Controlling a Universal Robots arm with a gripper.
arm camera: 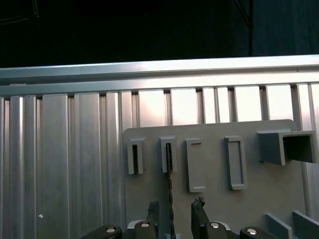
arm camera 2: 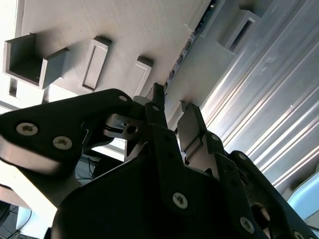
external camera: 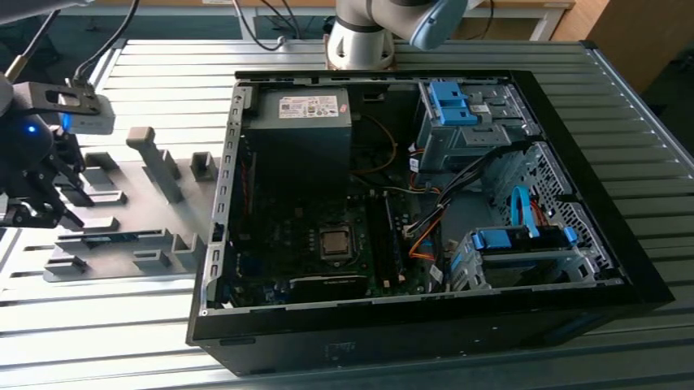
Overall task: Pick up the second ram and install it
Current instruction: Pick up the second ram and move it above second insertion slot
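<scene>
The second ram point(arm camera: 169, 185) is a thin dark strip standing on edge in a grey slotted holder block point(arm camera: 168, 154). In the second wrist view the second ram point(arm camera 2: 185, 49) runs along the plate's edge. In the exterior view it lies low in the holder as a dark strip point(external camera: 122, 237). My gripper point(arm camera: 175, 213) is open, one finger on each side of the strip's near end. Whether the fingers point(arm camera 2: 192, 119) touch it cannot be told. In the exterior view my gripper point(external camera: 35, 210) hangs over the plate's left end.
The grey holder plate point(external camera: 130, 183) carries several upright blocks on a ribbed metal table point(external camera: 109, 325). An open black computer case point(external camera: 412, 325) lies to the exterior view's right, with its motherboard and processor socket point(external camera: 334, 244), cables and blue drive cages point(external camera: 521, 240). The arm's base point(external camera: 363, 41) stands behind it.
</scene>
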